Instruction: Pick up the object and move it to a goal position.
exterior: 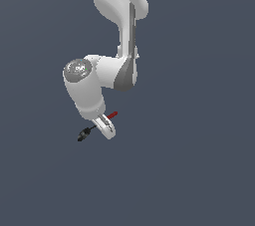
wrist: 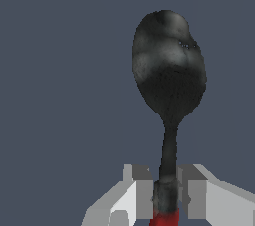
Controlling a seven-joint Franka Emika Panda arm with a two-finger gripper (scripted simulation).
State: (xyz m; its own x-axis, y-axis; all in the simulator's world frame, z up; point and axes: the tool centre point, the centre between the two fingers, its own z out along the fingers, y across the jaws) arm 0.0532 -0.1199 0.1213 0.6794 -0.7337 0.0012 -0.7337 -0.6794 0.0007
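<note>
In the exterior view we start at the black rounded head of the spoon-like tool (exterior: 83, 134), which juts out past the jaws toward the exterior view's left and slightly downward. The thin dark shaft runs from the head up to the gripper (exterior: 105, 125) and passes between the jaws. The red handle end shows on the far side of the jaws, toward the exterior view's right and a little higher. The tool therefore lies tilted, with the jaws across its middle portion. The white arm (exterior: 119, 26) rises from the gripper to the upper edge of that view. The plain dark surface (exterior: 199, 160) fills the background; we cannot tell from this view whether the tool touches it.

In the wrist view we find the left finger pad (wrist: 144, 197) against one side of the tool's shaft and the opposite pad (wrist: 191, 197) against the other side. The jaws are drawn in narrowly, the gap no wider than the shaft, and they grip the tool (wrist: 169, 75) just ahead of the red handle. The head extends well beyond the fingertips, and the red portion sits behind the pads, toward the palm.
</note>
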